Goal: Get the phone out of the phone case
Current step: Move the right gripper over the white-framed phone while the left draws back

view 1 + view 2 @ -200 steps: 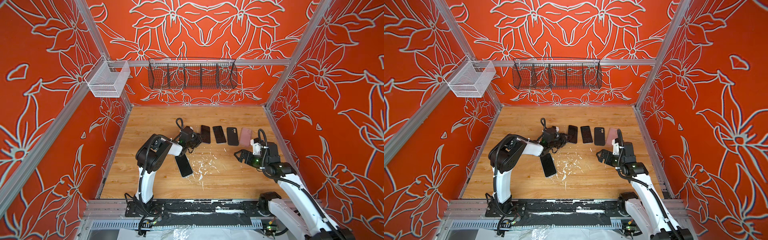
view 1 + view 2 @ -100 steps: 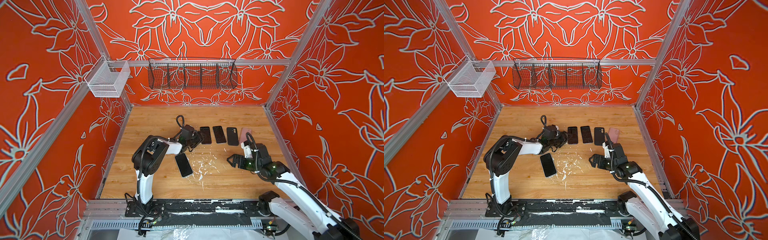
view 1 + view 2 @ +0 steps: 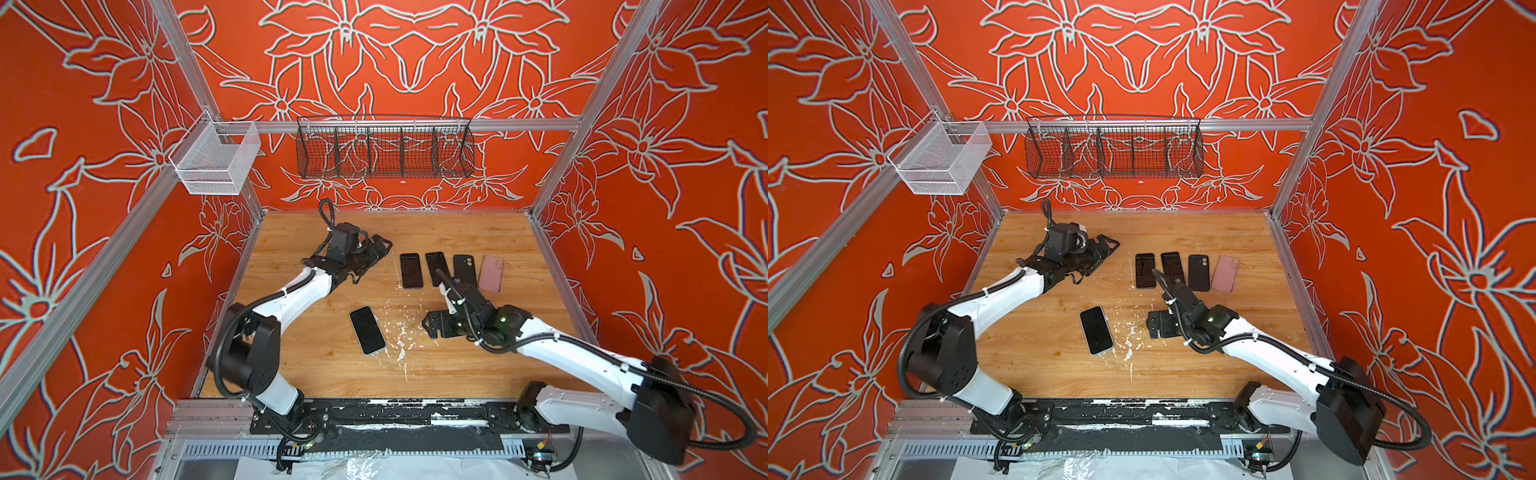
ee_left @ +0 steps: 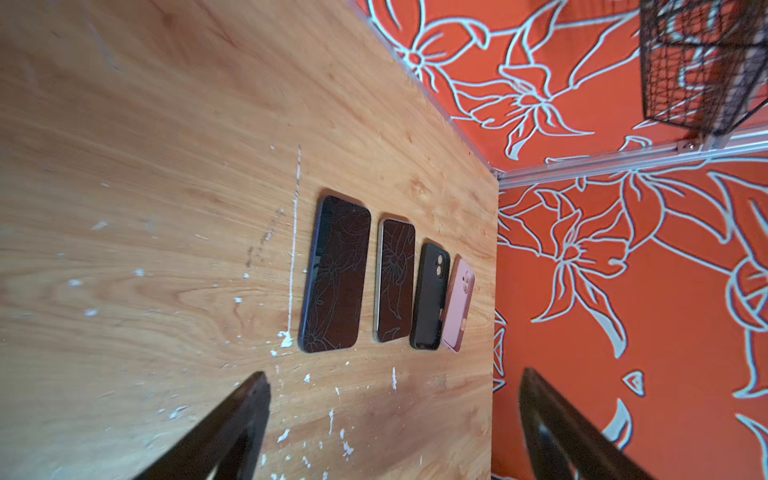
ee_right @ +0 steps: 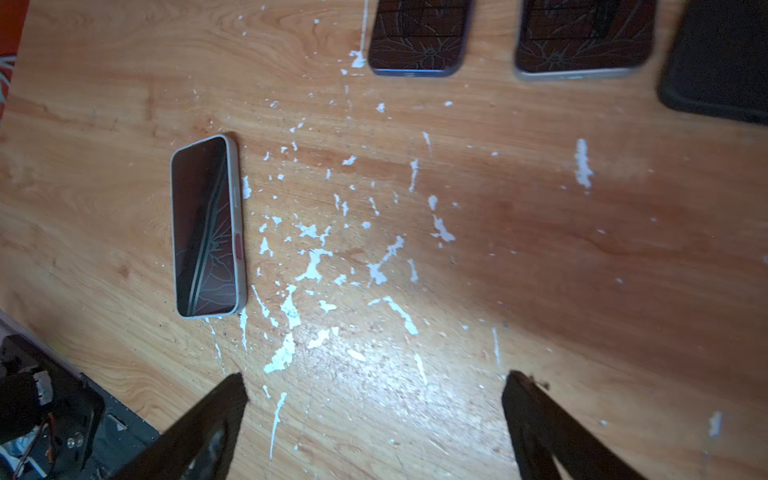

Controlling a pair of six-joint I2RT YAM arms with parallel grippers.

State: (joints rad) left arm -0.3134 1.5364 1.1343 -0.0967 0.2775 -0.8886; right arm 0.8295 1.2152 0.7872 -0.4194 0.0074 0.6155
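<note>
The left hand [image 3: 381, 245] and the right hand [image 3: 432, 325] both stand spread apart, with the cased phone [image 3: 367, 330] lying lower centre on the worktop [image 3: 457, 374].

On the wooden table [image 3: 457, 232] lie a cased phone [image 3: 367, 330], apart from a row: two phones [image 3: 411, 270], black case [image 3: 464, 268], pink case [image 3: 491, 273].

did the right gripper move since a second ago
Yes. The right gripper has shifted left in both top views, away from the pink case and closer to the lone phone, which has stayed where it was.
</note>
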